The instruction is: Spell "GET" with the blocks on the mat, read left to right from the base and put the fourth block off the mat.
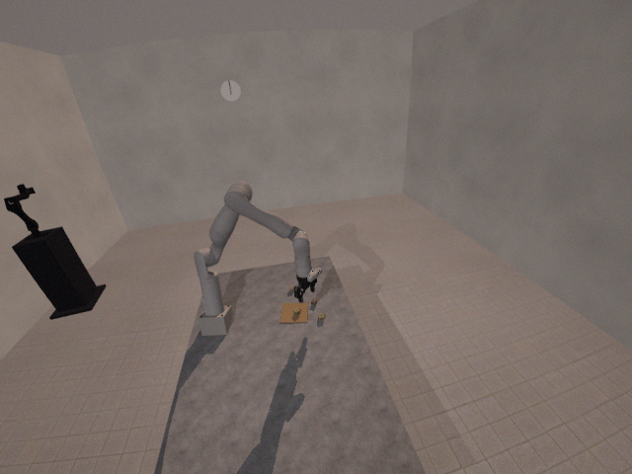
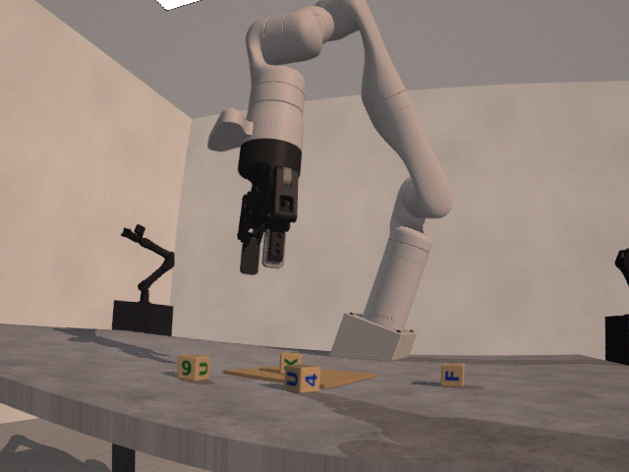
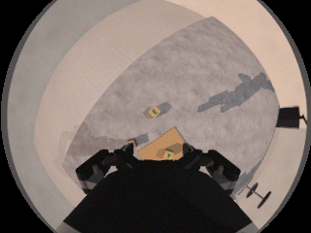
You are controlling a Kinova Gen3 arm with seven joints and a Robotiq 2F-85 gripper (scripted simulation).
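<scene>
While the arm hangs bent over the grey table, the gripper hovers high above the tan mat, jaws spread wide with nothing between them. Its fingers point almost straight down, tipped just slightly off vertical in the exterior view.

The mat is the landmark here. It lies flat, a thin rectangle; in the top view its longer side runs away from the camera, roughly along the table's length.

One block sits on the mat, toward its far side in the exterior view, and the side facing that camera carries a green K turned on its side. A second block stands at the mat's near edge, overlapping the first as seen from there; its faces show a blue U and a blue 4. Whether it rests on the mat or just off it, I cannot tell.

Left of the mat in the exterior view and well apart from it, a third block shows a green 9 and a green U on its side. Right of the mat, also well apart, the fourth block shows a blue F.

All four sit flat on one face. Top faces are unreadable in every view.
</scene>
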